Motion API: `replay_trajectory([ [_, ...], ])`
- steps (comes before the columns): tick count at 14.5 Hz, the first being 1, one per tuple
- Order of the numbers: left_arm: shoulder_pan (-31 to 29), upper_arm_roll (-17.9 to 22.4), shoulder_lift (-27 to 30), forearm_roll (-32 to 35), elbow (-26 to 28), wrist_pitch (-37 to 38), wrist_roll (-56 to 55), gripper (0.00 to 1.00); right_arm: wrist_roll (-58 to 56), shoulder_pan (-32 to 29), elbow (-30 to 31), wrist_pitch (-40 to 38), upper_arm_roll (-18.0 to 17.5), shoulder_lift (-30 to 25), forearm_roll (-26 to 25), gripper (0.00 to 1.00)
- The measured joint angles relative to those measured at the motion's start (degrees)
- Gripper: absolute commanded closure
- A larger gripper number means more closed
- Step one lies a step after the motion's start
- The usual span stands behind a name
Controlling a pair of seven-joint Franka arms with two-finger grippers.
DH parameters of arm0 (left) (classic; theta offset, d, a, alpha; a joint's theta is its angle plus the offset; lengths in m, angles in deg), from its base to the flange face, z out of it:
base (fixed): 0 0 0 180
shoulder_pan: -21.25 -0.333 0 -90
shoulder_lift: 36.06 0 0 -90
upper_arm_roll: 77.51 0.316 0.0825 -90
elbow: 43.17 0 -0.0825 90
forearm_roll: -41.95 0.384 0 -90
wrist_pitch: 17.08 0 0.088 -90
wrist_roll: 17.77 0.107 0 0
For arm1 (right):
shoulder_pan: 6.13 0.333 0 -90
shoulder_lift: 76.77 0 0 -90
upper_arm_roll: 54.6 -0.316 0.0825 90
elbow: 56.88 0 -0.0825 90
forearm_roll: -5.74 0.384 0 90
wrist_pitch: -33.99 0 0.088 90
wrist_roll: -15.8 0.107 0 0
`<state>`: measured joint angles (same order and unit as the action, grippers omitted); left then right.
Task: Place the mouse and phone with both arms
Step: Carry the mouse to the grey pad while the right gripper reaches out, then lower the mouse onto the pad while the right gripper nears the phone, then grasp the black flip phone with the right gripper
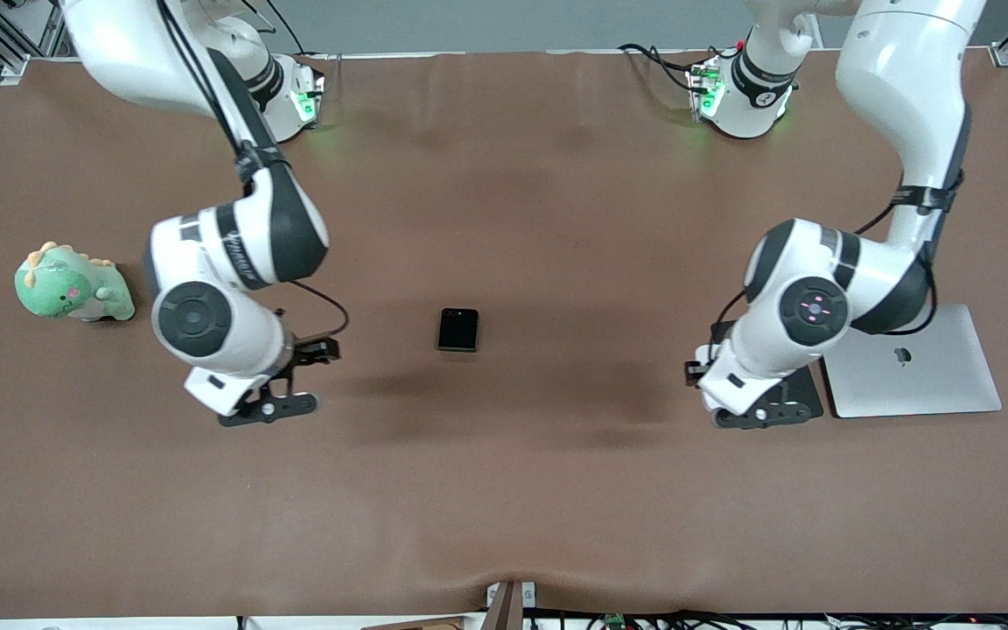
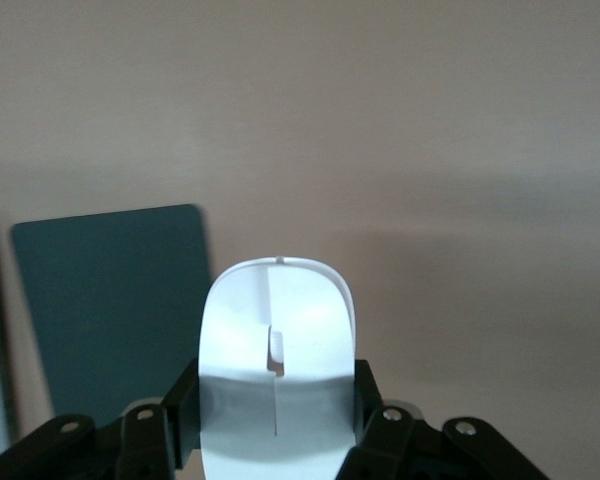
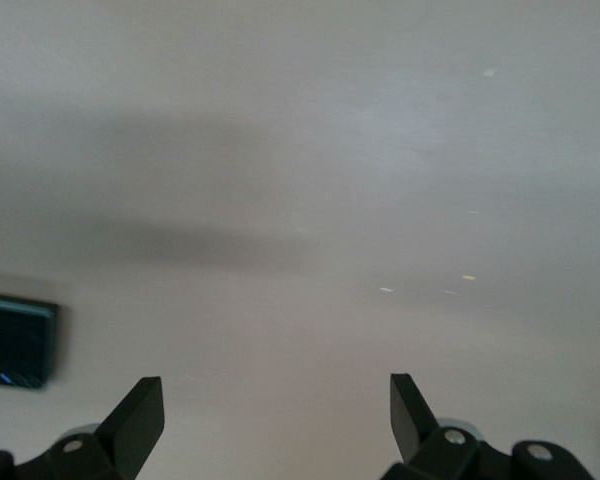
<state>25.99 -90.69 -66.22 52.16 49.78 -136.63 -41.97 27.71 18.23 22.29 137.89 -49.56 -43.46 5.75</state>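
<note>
The white mouse sits between the fingers of my left gripper, which are closed against its sides. In the front view the left gripper is well above the table at the dark grey pad's edge, and the arm hides the mouse there. The black folded phone lies on the brown table near its middle. My right gripper hangs open and empty over bare table, toward the right arm's end from the phone. In the right wrist view the right gripper shows its jaws wide apart, with the phone at the frame's edge.
A closed silver laptop lies beside the pad at the left arm's end. The pad also shows in the left wrist view. A green plush dinosaur sits at the right arm's end. Brown cloth covers the table.
</note>
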Motion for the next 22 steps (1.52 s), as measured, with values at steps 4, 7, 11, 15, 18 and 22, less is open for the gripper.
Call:
replay_trajectory([
  [4, -5.19, -0.11, 0.21, 0.0, 3.03, -0.85, 1.03, 0.92, 9.46, 4.64, 0.14, 5.1, -0.06, 4.1, 0.49, 0.0],
  [7, -8.49, -0.12, 0.2, 0.0, 6.3, -4.97, 1.19, 0.91, 14.57, 6.82, 1.73, 10.79, -0.08, 6.22, 1.67, 0.0],
  [11, -9.97, -0.1, -0.18, 0.0, 13.02, -14.55, 1.43, 0.91, 17.83, 8.24, 4.76, 16.61, -0.13, 7.67, 7.14, 0.0],
  [15, -10.93, -0.08, -1.93, 0.0, 15.03, -18.4, 1.58, 0.91, 22.93, 10.67, 5.17, 19.28, -0.25, 9.83, 7.64, 0.0],
  [18, -11.07, -0.04, -2.88, 0.01, 15.06, -19.14, 1.6, 0.91, 25.83, 12.2, 5.23, 19.75, -0.26, 10.88, 7.66, 0.0],
  [22, -11.12, 0.12, -3.46, 0.01, 15.07, -19.32, 1.6, 0.91, 28.12, 13.4, 5.26, 20.21, -0.26, 11.34, 7.67, 0.0],
])
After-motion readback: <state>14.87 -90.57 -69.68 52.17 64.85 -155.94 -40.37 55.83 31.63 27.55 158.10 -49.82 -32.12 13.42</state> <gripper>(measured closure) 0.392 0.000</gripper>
